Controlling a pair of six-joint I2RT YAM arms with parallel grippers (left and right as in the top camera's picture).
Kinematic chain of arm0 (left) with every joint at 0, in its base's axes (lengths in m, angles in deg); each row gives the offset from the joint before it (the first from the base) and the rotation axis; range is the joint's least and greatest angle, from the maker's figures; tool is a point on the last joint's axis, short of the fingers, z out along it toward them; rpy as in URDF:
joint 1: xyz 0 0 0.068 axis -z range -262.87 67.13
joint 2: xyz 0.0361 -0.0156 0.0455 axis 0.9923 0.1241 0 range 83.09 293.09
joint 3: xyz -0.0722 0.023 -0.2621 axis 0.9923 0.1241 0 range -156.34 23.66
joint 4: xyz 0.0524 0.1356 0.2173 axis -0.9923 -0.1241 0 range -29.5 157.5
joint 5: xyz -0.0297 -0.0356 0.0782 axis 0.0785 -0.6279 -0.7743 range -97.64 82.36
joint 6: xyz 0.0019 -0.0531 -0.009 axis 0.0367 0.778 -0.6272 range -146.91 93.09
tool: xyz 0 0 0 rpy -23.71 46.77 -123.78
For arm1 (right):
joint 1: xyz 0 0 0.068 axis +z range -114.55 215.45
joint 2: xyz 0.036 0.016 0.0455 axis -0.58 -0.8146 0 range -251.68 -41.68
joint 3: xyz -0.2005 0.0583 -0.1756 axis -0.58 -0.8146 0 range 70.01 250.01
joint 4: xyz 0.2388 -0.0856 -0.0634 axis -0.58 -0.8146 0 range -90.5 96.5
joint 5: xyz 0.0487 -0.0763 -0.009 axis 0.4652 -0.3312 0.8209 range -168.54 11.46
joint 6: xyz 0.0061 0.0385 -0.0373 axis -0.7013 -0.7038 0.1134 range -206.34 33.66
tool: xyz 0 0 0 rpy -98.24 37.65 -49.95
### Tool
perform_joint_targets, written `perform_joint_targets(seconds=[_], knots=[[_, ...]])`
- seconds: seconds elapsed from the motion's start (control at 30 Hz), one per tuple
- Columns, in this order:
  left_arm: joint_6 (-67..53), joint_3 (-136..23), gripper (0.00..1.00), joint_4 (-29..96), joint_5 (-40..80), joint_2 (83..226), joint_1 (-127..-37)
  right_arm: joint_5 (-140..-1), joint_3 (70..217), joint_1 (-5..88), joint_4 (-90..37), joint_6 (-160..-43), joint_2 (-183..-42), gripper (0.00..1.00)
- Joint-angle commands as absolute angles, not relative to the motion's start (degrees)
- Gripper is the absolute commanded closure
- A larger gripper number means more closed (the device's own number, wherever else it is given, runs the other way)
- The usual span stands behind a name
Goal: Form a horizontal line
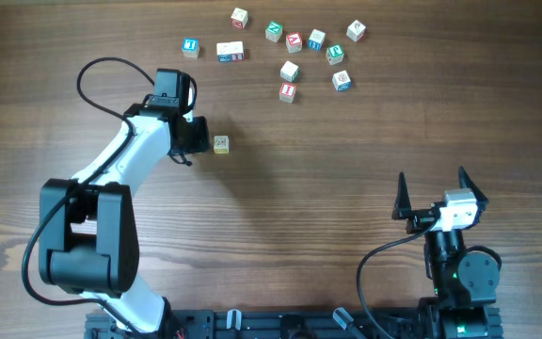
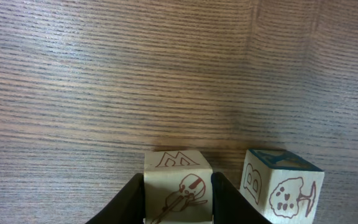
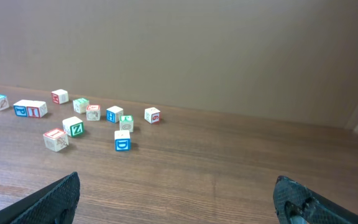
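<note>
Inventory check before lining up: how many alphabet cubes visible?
14. Twelve scattered cubes far side, two touching; held cube in left gripper; loose cube beside it. More could hide under the arm.

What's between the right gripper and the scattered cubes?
Nothing but bare wooden table lies between the right gripper and the scattered cubes. The right wrist view shows it best, and the overhead view agrees.

Lit evenly and softly, without glare. Faintly shadowed on the table (image 2: 166, 74) ahead of the cube (image 2: 178, 171) held in the left gripper (image 2: 178, 199). Sharper close to the right gripper (image 3: 176, 186); dark, blurred well ahead.
</note>
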State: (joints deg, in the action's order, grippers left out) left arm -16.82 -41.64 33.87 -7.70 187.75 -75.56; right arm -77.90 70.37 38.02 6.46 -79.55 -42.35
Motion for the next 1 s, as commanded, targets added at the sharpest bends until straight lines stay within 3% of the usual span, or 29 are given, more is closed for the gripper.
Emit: perform_joint_targets(seconds=[0.0, 0.27, 0.47, 0.6, 0.77, 0.87, 0.93, 0.97], knots=[[-17.7, -41.2, 0.64, 33.9, -7.0, 188.9, -76.0, -77.2, 70.3, 37.7, 6.7, -79.0, -42.0, 0.0], [-17.7, -41.2, 0.5, 34.4, -7.0, 188.9, -76.0, -77.1, 70.3, 37.7, 6.7, -78.9, -42.0, 0.0], [-17.0, -41.2, 0.49, 37.6, -7.1, 188.9, -76.0, -77.2, 70.3, 37.7, 6.7, -78.9, -42.0, 0.0], [-10.6, -41.2, 0.46, 40.2, -13.4, 188.9, -76.0, -77.1, 70.3, 37.7, 6.7, -78.9, -42.0, 0.0], [-4.9, -41.2, 0.58, 41.0, -15.4, 188.9, -78.6, -77.2, 70.3, 37.7, 6.7, -79.0, -42.0, 0.0], [-5.0, -41.2, 0.76, 39.4, -15.1, 188.9, -80.7, -77.1, 70.3, 37.7, 6.7, -79.0, -42.0, 0.0], [-5.0, -41.2, 0.96, 35.1, -14.6, 188.9, -81.3, -77.1, 70.3, 37.7, 6.7, -78.9, -42.0, 0.0], [-5.0, -41.2, 0.96, 33.9, -14.4, 188.9, -81.3, -77.2, 70.3, 37.7, 6.7, -79.0, -42.0, 0.0]])
